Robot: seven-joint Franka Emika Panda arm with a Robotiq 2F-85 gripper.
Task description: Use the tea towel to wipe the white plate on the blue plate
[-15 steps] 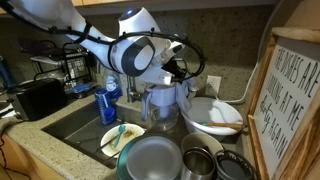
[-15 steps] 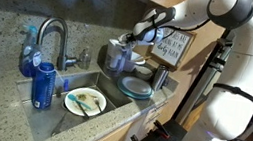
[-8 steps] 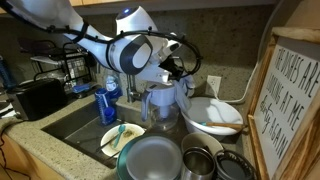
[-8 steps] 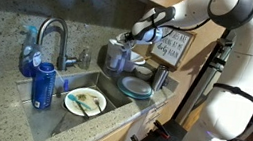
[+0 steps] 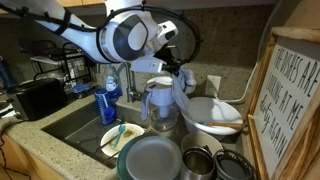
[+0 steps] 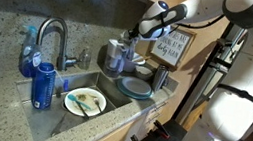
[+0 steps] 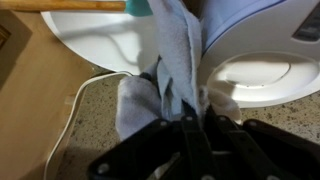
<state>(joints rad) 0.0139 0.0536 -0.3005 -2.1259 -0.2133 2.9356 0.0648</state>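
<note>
My gripper (image 5: 172, 66) is shut on the grey-blue tea towel (image 5: 181, 96), which hangs down from the jaws above the counter. In the wrist view the towel (image 7: 175, 60) drapes from my gripper (image 7: 186, 128) over the edge of a white bowl (image 7: 95, 35). That white bowl (image 5: 214, 117) sits at the right of the counter, just right of the hanging towel; I cannot tell whether a blue plate lies under it. A blue-grey plate (image 5: 150, 157) lies at the front. In an exterior view my gripper (image 6: 136, 32) holds the towel (image 6: 131, 47) behind stacked plates (image 6: 137, 86).
A clear pitcher with a white lid (image 5: 160, 104) stands right beside the towel. A white plate with food scraps (image 5: 121, 135) lies in the sink, a blue bottle (image 5: 108, 100) behind it. Metal cups (image 5: 198, 162) stand at the front. A framed sign (image 5: 292, 100) leans at right.
My gripper has risen, lifting the towel so it hangs longer beside the pitcher.
</note>
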